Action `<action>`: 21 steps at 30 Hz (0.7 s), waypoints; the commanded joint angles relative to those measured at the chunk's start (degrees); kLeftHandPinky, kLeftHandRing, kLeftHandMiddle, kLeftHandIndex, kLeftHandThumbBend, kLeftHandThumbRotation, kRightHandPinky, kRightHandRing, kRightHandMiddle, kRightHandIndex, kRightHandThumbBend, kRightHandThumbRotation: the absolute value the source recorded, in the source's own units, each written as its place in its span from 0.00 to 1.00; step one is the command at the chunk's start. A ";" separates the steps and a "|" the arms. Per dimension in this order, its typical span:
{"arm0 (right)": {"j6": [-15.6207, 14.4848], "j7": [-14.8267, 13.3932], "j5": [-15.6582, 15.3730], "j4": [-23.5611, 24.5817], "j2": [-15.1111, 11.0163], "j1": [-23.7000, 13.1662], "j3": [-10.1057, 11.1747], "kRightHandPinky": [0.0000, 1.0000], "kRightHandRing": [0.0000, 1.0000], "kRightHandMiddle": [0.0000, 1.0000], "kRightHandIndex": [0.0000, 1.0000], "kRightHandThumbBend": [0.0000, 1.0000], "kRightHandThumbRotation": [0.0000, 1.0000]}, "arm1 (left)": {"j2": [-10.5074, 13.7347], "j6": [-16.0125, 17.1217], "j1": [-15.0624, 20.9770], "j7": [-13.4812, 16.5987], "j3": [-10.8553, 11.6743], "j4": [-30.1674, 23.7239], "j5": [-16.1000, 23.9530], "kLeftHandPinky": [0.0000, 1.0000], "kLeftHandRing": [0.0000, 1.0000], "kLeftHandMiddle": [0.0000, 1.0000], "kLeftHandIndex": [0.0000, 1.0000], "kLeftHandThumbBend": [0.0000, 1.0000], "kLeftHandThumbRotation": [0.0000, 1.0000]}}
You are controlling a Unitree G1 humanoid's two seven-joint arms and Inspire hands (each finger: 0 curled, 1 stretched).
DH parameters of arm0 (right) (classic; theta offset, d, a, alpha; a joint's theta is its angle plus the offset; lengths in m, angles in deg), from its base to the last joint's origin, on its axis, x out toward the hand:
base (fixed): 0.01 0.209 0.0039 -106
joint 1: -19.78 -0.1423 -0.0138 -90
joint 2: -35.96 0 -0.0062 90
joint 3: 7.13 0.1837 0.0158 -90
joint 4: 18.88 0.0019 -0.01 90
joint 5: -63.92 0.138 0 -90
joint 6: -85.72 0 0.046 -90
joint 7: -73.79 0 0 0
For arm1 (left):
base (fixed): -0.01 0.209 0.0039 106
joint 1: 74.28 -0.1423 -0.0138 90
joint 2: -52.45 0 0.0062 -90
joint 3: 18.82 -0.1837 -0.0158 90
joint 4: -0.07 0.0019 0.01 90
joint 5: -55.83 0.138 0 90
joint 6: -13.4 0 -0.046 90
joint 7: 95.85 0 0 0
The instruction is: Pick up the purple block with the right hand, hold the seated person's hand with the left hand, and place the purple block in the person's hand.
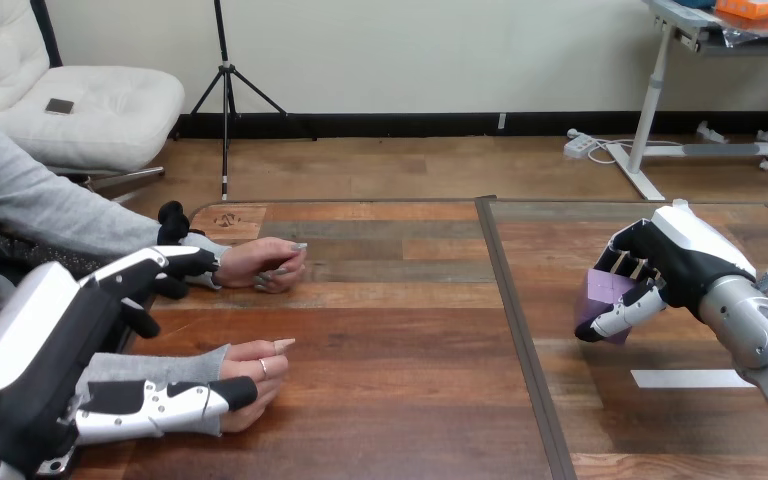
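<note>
My right hand (675, 262) is at the right, just above the table, with its fingers and thumb curled round the purple block (603, 291). The person sits at the left with both hands on the wooden table (400, 350). Their farther hand (265, 265) is loosely curled; their nearer hand (257, 375) lies flat-sided. My left hand (55, 335) is held above their forearms with fairly straight fingers. Its upper fingers (175, 265) are in the air above the farther wrist. Its thumb (155, 408) is in the air above the nearer wrist and is not curled round it.
A dark seam (515, 330) runs front to back across the table, between the person's hands and my right hand. A white tape strip (690, 378) lies on the table under my right forearm.
</note>
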 commanded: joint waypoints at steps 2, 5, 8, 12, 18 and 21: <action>0.45 -1.89 1.17 1.93 -0.27 -2.28 1.44 0.35 0.41 0.45 0.45 0.86 0.00 | 2.49 2.48 4.91 2.30 -0.28 1.57 2.07 0.53 0.71 0.76 0.74 1.00 0.43; 0.77 -2.09 1.26 2.08 -0.30 -2.27 1.38 0.35 0.40 0.44 0.45 0.86 0.00 | 2.99 2.63 5.51 2.54 -0.46 2.44 3.24 0.53 0.71 0.76 0.74 1.00 0.43; 1.21 -2.46 1.12 2.16 -0.37 -2.25 1.20 0.34 0.39 0.44 0.45 0.87 0.00 | 3.67 2.86 6.03 2.77 -0.61 3.14 4.67 0.53 0.72 0.77 0.75 1.00 0.43; 1.15 -2.48 1.02 2.17 -0.40 -2.35 1.07 0.34 0.39 0.44 0.44 0.87 0.00 | 4.55 3.79 6.71 3.14 -0.96 4.49 5.93 0.55 0.72 0.76 0.75 1.00 0.42; 0.57 -2.18 1.12 2.06 -0.32 -2.59 1.13 0.34 0.39 0.44 0.45 0.86 0.00 | 5.94 4.25 7.58 2.84 -2.16 6.16 7.99 0.58 0.74 0.77 0.75 1.00 0.43; 0.47 -2.23 1.11 2.14 -0.31 -2.64 1.13 0.34 0.39 0.44 0.45 0.85 0.00 | 6.99 4.13 8.03 2.64 -2.83 6.78 9.73 0.59 0.75 0.78 0.76 1.00 0.44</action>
